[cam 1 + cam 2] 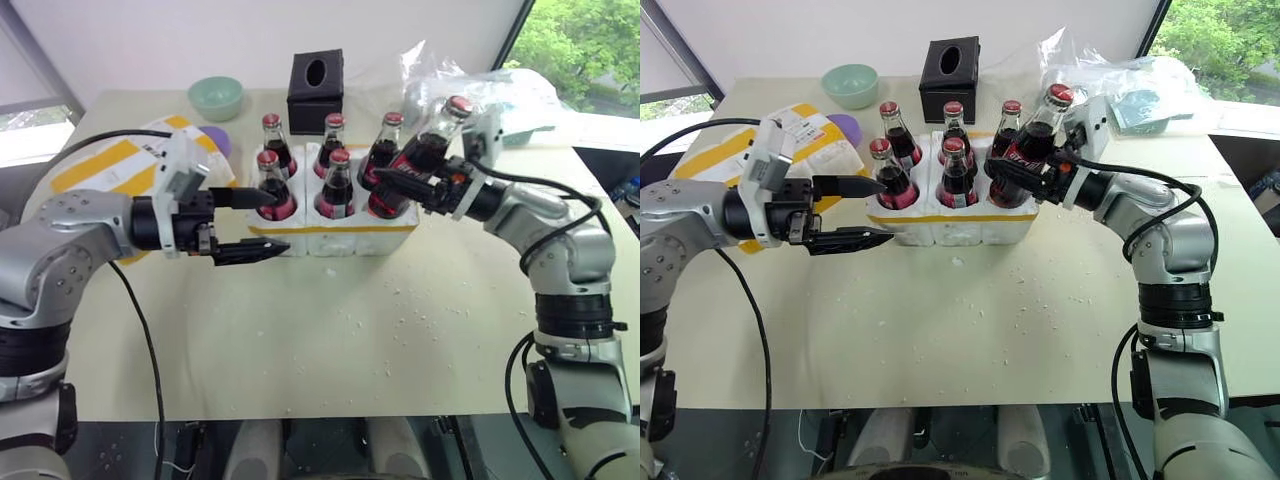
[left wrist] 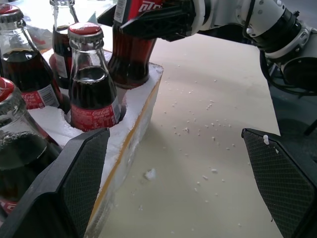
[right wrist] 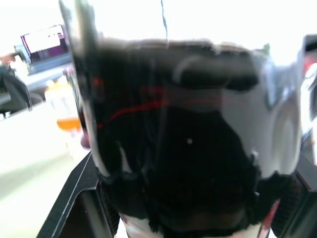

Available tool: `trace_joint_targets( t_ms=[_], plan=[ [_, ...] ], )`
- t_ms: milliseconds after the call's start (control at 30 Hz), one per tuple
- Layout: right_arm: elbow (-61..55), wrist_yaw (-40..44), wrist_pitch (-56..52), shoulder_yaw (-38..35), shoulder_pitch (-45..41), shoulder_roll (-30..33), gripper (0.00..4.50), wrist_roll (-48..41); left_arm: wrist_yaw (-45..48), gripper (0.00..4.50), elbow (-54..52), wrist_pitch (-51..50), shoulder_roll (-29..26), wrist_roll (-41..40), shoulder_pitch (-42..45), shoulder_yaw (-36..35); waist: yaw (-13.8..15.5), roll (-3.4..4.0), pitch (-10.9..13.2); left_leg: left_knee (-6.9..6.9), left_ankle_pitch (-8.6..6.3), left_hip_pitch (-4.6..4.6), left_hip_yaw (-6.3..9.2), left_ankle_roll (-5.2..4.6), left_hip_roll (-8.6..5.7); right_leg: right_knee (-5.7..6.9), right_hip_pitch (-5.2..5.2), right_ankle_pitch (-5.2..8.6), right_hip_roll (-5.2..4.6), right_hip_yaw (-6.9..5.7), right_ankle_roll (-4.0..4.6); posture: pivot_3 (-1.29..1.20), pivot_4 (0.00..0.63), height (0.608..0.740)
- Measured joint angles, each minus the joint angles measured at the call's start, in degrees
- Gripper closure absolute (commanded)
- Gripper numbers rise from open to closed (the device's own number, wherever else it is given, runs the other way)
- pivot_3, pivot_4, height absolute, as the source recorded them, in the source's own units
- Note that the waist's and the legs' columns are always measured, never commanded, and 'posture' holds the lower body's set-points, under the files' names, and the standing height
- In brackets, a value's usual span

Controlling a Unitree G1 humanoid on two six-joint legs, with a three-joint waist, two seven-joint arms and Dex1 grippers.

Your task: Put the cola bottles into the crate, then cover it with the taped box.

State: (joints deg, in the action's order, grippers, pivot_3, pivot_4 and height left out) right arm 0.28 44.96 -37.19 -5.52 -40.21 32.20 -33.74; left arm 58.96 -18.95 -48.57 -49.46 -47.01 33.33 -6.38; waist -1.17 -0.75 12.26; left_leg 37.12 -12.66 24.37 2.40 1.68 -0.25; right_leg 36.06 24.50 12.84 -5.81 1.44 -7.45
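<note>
**Sixth bottle going into last well, lid box waiting**

Right tool [image 1: 408,180] is clamped on the last bottle [image 1: 425,150], gripping it around the label. Bottle is tilted, cap leaning away from the crate [image 1: 345,225], base at the near right corner well. From the left wrist view the base looks partly in the well, not seated. Tilt probably comes from the side-on approach; it needs to go upright to drop in.

Five bottles [image 1: 337,185] stand upright in the other wells.

Left tool [image 1: 252,222] is spread wide, holding nothing, parked just beside the crate's left end. One finger [image 1: 245,197] sits level with the front-left bottle, the other lower by the crate wall. Looks like a brace or standby; can't tell if it touches.

Taped box [image 1: 745,150] lies behind the left arm, left of the crate, so the lid step is not started.

Counter [image 1: 350,340] is pale, littered with styrofoam crumbs near the crate. At the back: black tissue box [image 1: 316,77], green bowl [image 1: 216,97], clear plastic bags [image 1: 500,85]. White wall behind, window with greenery at right.
</note>
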Motion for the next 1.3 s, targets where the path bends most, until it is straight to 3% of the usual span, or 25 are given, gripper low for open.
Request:
trace_joint_targets(
  t_ms=[167, 233, 300, 633, 833, 933, 1033, 1167, 1300],
  plan=[
    [1.2, 2.2, 3.1, 3.3, 0.0, 0.1, 1.65, 3.9, -0.5, 0.00, -0.4, 0.0, -0.1, -0.3, -1.0, -1.2, 0.0, -0.01, 0.0, 0.00, 0.00, -0.01, 0.00, 0.00, 0.00, 0.00, 0.00, 0.00, 0.00, 0.00, 0.00, 0.00, 0.150, 0.737],
    [4.1, 2.4, 3.4, 4.9, -0.5, -0.5, 0.56, 5.8, -0.6, 0.00, -0.4, 0.0, -0.1, -0.5, -1.1, -1.2, 0.0, -0.02, 0.0, 0.00, 0.00, -0.01, 0.00, 0.00, 0.00, 0.00, 0.00, 0.00, 0.00, 0.00, 0.00, 0.00, 0.150, 0.737],
    [6.6, 2.7, 3.3, 6.5, -1.0, -1.7, 0.09, 6.9, -0.7, 0.00, -0.4, 0.0, -0.1, -0.7, -1.1, -1.2, -0.1, -0.02, 0.0, 0.01, 0.00, -0.01, -0.01, 0.00, 0.00, 0.01, 0.00, 0.00, 0.00, 0.00, 0.00, 0.00, 0.150, 0.737],
    [8.8, 4.8, 3.7, 7.2, -2.8, -1.3, 0.09, 9.3, -3.3, 0.00, -2.7, -0.4, -1.2, -1.5, -4.6, -4.0, -0.1, -0.07, 0.0, 0.00, 0.00, -0.04, 0.00, 0.00, 0.01, 0.01, -0.03, 0.00, 0.00, 0.00, 0.00, 0.00, 0.150, 0.737],
    [3.0, 9.7, -0.3, 0.1, 2.6, 10.1, 0.09, 5.3, -13.0, 0.00, -6.0, -1.1, -2.9, 0.6, -15.1, -17.0, 0.5, -0.06, 0.0, 0.00, 0.00, 0.01, 0.00, 0.01, 0.00, -0.05, -0.03, 0.00, -0.02, 0.00, 0.01, 0.00, 0.150, 0.737],
    [-1.5, 12.6, -3.1, -5.5, 4.5, 15.9, 0.09, 1.2, -17.9, 0.00, -6.8, -0.4, -3.0, 4.5, -20.3, -23.0, 0.1, -0.07, 0.0, -0.03, -0.01, -0.07, -0.01, 0.01, 0.02, -0.07, -0.06, 0.07, -0.01, 0.00, 0.13, 0.00, 0.150, 0.737],
    [-4.8, 16.6, -5.8, -10.8, 7.9, 21.6, 0.09, -3.0, -22.9, 0.00, -5.2, 3.4, -3.4, 13.9, -29.7, -27.2, -0.2, -0.05, 0.0, -0.08, -0.01, -0.20, -0.12, 0.00, 0.08, -0.03, -0.07, 0.15, 0.00, 0.01, 0.28, 0.00, 0.150, 0.737],
    [-8.2, 21.3, -10.5, -15.0, 10.6, 24.8, 0.09, -10.2, -28.8, 0.00, 1.1, 12.7, -5.1, 29.5, -38.8, -26.4, 0.0, -0.06, 0.0, -0.08, -0.02, -0.25, -0.20, 0.02, 0.12, -0.05, -0.09, 0.24, -0.01, 0.02, 0.46, 0.00, 0.150, 0.737],
    [-12.4, 20.6, -11.0, -16.0, 9.4, 23.5, 0.09, -14.5, -34.9, 0.00, 7.7, 18.1, -6.1, 40.3, -39.3, -23.5, 0.4, -0.26, -0.2, -0.04, -0.04, -0.22, -0.20, 0.04, 0.13, -0.12, -0.10, 0.25, -0.04, 0.01, 0.52, 0.00, 0.150, 0.737]
  ],
)
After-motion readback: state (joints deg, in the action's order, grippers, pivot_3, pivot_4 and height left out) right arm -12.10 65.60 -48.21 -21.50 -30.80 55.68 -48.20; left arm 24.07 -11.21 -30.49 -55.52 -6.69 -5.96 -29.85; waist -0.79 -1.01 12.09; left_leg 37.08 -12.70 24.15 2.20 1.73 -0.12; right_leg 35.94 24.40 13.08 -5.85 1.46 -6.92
